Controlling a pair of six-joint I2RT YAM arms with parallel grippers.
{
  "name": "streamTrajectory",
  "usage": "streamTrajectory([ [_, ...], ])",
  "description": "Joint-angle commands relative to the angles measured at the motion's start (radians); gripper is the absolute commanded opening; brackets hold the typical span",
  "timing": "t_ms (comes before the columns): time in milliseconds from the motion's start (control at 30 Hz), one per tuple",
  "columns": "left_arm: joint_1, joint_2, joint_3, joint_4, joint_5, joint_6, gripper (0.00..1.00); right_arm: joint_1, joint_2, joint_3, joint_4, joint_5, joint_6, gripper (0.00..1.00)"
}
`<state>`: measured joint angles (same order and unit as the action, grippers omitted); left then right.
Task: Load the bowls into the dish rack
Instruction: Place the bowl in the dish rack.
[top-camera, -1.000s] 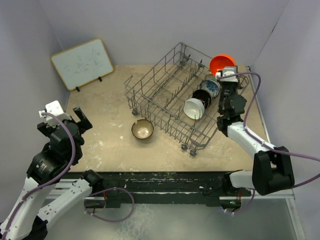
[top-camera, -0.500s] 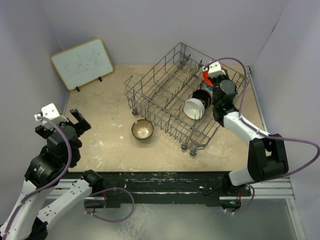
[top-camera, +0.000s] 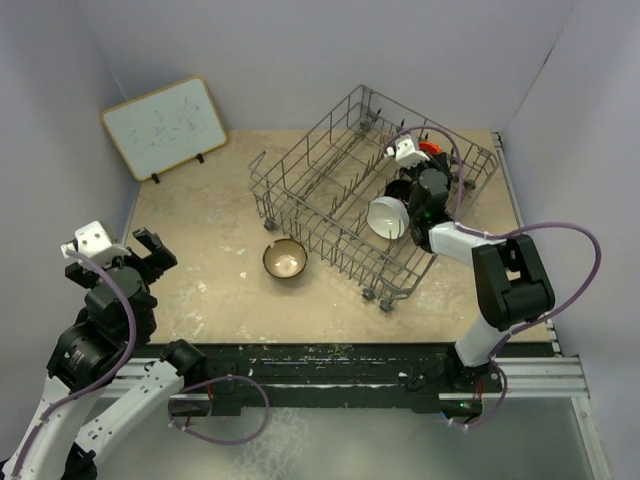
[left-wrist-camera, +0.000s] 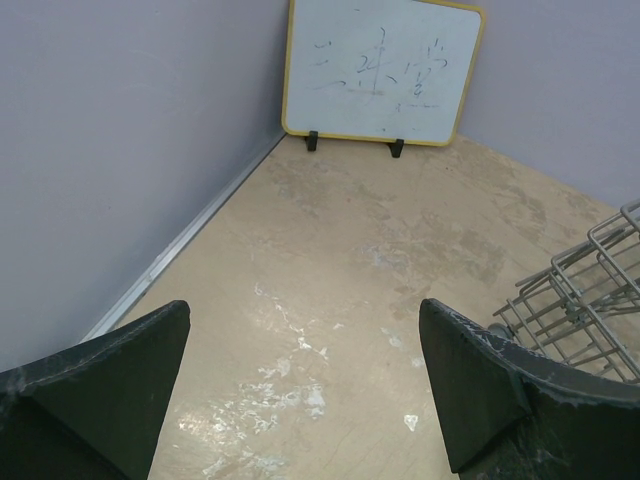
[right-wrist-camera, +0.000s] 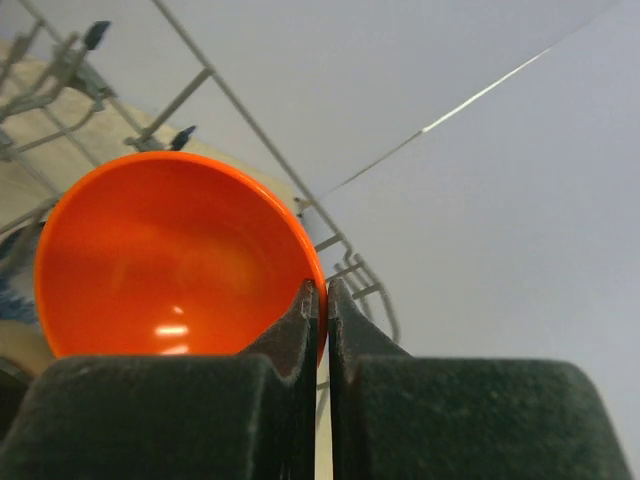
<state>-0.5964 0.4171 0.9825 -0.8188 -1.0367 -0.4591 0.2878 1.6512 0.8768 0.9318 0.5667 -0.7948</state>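
Right gripper (right-wrist-camera: 322, 297): jaws pinched narrow on the rim of the orange-red bowl (right-wrist-camera: 170, 255), bowl wall between the fingertips. The bowl is at the far right end of the dish rack (top-camera: 320, 185); can't tell if it touches the wires. In the rack: white bowl (top-camera: 387, 216) on edge, glossy black bowl (top-camera: 402, 189) just behind it. Brown bowl with cream inside (top-camera: 285, 259) sits upright on the table (top-camera: 200, 230), near the rack's near side. Left gripper (left-wrist-camera: 303, 310): spread wide, empty, above the table's left side, facing the whiteboard (left-wrist-camera: 380, 70).
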Motion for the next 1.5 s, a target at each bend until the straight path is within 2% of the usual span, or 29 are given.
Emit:
streamTrajectory([
  [0,-0.003,-0.016,-0.016,0.069,-0.025,0.04,0.99,0.0,0.054,-0.018,0.358,0.023,-0.237,0.0],
  [100,-0.003,-0.018,-0.024,0.079,-0.024,0.048,0.99,-0.001,0.109,-0.029,0.497,0.018,-0.383,0.0],
  [200,-0.003,-0.015,-0.032,0.099,-0.025,0.066,0.99,-0.001,0.124,-0.043,0.57,-0.01,-0.454,0.0],
  [300,-0.003,-0.01,-0.04,0.117,-0.024,0.078,0.99,-0.001,0.09,-0.078,0.546,-0.074,-0.465,0.0],
  [567,-0.003,-0.005,-0.053,0.142,-0.011,0.085,0.99,-0.001,-0.016,-0.19,0.486,-0.128,-0.414,0.0],
  [700,-0.003,-0.005,-0.051,0.143,-0.009,0.082,0.99,-0.002,-0.049,-0.186,0.391,-0.181,-0.355,0.0],
  [933,-0.003,-0.008,-0.047,0.134,-0.013,0.073,0.99,-0.003,-0.002,-0.161,0.364,-0.227,-0.377,0.0],
  [1467,-0.003,-0.003,-0.041,0.125,-0.022,0.068,0.99,0.001,0.074,-0.155,0.371,-0.208,-0.494,0.01],
])
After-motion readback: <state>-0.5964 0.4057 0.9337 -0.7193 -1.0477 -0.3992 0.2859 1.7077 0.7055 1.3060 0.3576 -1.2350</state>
